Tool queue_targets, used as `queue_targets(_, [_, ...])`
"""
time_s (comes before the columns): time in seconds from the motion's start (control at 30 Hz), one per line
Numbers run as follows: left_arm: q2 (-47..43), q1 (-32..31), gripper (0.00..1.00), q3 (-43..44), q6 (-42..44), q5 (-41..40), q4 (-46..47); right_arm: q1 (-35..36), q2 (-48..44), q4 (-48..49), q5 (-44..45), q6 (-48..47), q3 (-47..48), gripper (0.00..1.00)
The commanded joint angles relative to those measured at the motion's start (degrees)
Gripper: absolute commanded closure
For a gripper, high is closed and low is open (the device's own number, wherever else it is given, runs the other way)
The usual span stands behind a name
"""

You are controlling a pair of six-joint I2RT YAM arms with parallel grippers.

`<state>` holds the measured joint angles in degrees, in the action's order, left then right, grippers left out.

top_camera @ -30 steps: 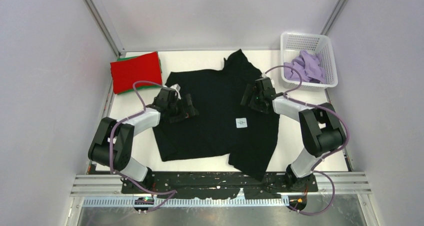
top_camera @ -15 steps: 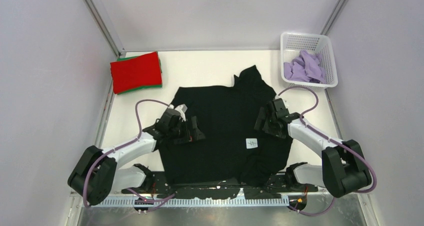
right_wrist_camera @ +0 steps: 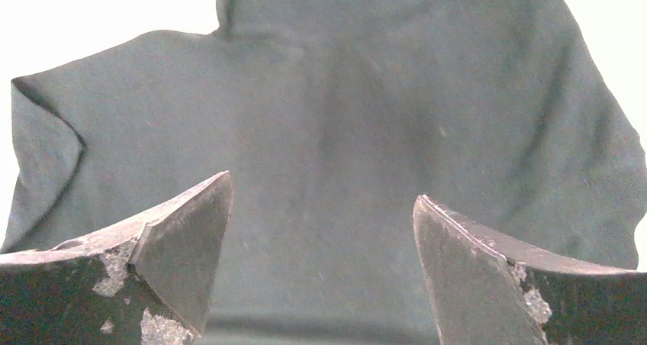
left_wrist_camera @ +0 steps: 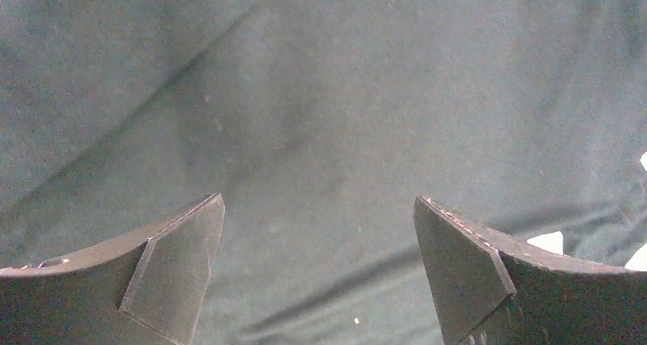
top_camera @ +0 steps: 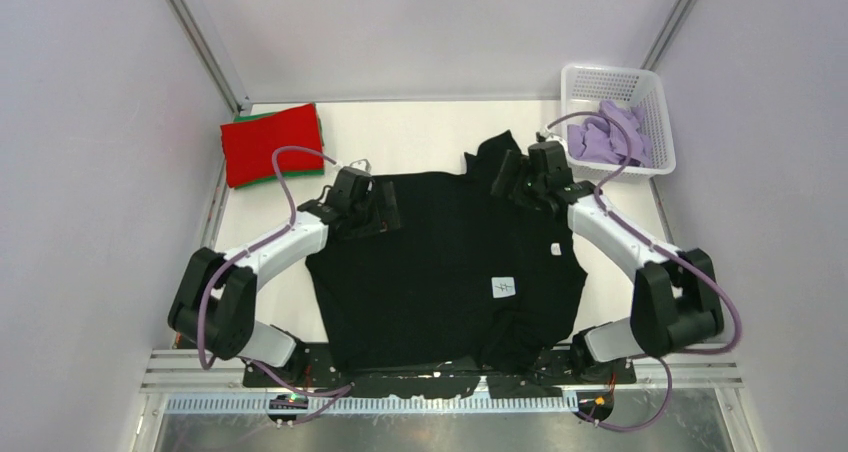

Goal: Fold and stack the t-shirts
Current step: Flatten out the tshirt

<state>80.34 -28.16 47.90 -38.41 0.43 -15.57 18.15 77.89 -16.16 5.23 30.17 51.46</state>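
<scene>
The left jaws stand wide apart with nothing between them. Their 2 dark, wedge-shaped fingers (left_wrist_camera: 169, 275) hover just over the black t-shirt (top_camera: 440, 262), whose matte knit looks soft and carries a few shallow diagonal creases in the left wrist view. The right jaws are spread just as wide and also hold nothing. Their fingers (right_wrist_camera: 175, 246) are the same wedge shape, but scuffed, with pale chipped patches near the base. Below them the cloth shows a curved, rounded lobe on each side and a narrower strip running away at the top, bare white showing around it.

From above, the left jaws sit over the shirt's far left corner and the right jaws over its rumpled far right corner. The black t-shirt lies spread across the middle of the smooth white counter (top_camera: 400, 132), mostly flat. Its near right part is ruffled, and its near hem reaches the counter's near edge by the arm bases. A small square white tag (top_camera: 505, 287) sits on its right half.

At the far left lies a folded red t-shirt (top_camera: 272, 142), a neat rectangle stacked on a green t-shirt (top_camera: 300, 175), of which only a thin edge shows. At the far right, a white plastic lattice basket (top_camera: 612, 72) holds a crumpled lavender t-shirt (top_camera: 610, 132).
</scene>
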Motion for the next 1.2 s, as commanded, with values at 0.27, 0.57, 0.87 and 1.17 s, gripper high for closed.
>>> queue_targets(0.27, [17.7,3.3,0.01,14.5,4.2,-1.5,-0.8,1.2,31.3,8.7,-10.3,3.2,28.3,0.05])
queue_targets(0.57, [24.4,6.4,0.01,19.8,5.4,-3.7,-2.7,-0.4,34.3,7.5,-8.5,5.0,26.1,0.05])
queue_targets(0.87, [24.9,13.6,0.0,23.2,4.7,-13.6,-6.2,-5.9,28.4,8.1,-9.4,5.9,13.2,0.04])
queue_targets(1.17, [26.0,14.7,0.0,32.2,11.6,-8.2,-10.5,-7.4,26.4,8.9,-10.8,4.8,9.6,0.05])
